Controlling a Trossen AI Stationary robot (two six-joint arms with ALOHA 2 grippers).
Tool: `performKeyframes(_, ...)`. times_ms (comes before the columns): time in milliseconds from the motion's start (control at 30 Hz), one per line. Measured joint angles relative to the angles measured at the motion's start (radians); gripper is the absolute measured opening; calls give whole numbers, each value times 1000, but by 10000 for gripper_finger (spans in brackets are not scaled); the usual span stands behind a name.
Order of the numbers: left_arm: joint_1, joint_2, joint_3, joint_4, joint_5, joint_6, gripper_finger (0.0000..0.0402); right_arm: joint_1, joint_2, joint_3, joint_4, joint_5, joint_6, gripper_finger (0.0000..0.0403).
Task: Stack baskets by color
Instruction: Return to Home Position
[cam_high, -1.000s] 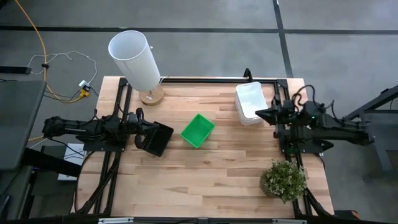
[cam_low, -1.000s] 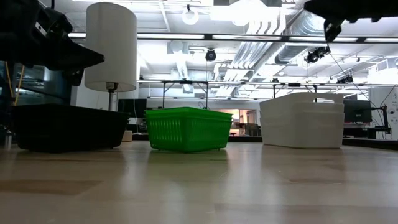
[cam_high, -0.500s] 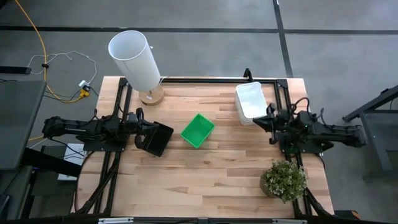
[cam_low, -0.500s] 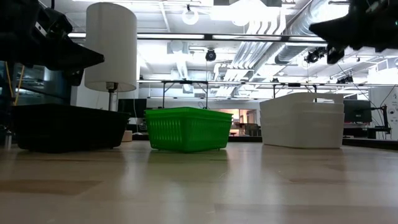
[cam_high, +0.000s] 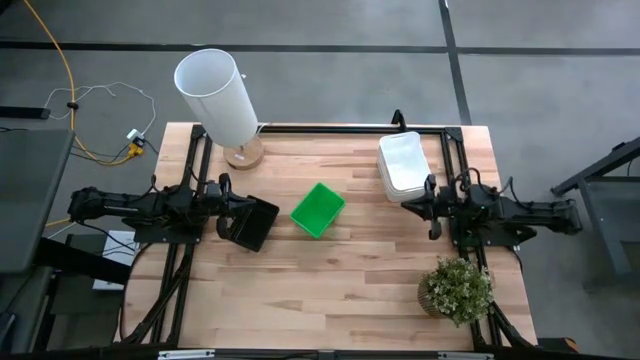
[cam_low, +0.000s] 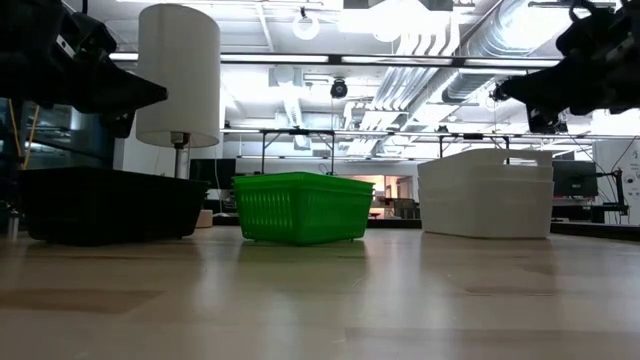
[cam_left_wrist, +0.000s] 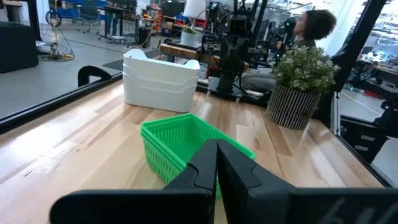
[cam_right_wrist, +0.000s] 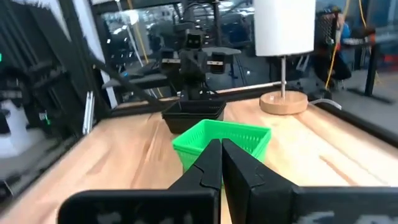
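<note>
Change: right hand (cam_right_wrist: 221, 144), fingers closed on nothing, has come down beside the white baskets (cam_high: 403, 165), right of the green baskets (cam_high: 318, 209). The black baskets (cam_high: 250, 224) lie left of green, by the left hand (cam_left_wrist: 216, 145), likewise closed and empty. Stacking looks complete.

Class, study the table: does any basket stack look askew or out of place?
The green stack sits mid-table, turned diagonally to the table edges; the white stack lies nearly square. Nothing looks spilled or damaged.

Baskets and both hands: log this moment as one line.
left hand shut, by black baskets | right hand shut, beside white baskets, holding nothing | green baskets mid-table
</note>
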Motion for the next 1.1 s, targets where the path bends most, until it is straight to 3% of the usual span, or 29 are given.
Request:
performKeyframes(200,0,0,0,0,0,0,1,29,5,0,-9,-4,-99,0)
performKeyframes(600,0,0,0,0,-1,0,1,32,18,0,-11,-6,109,0)
performKeyframes(1100,0,0,0,0,-2,0,1,32,18,1,-13,-6,112,0)
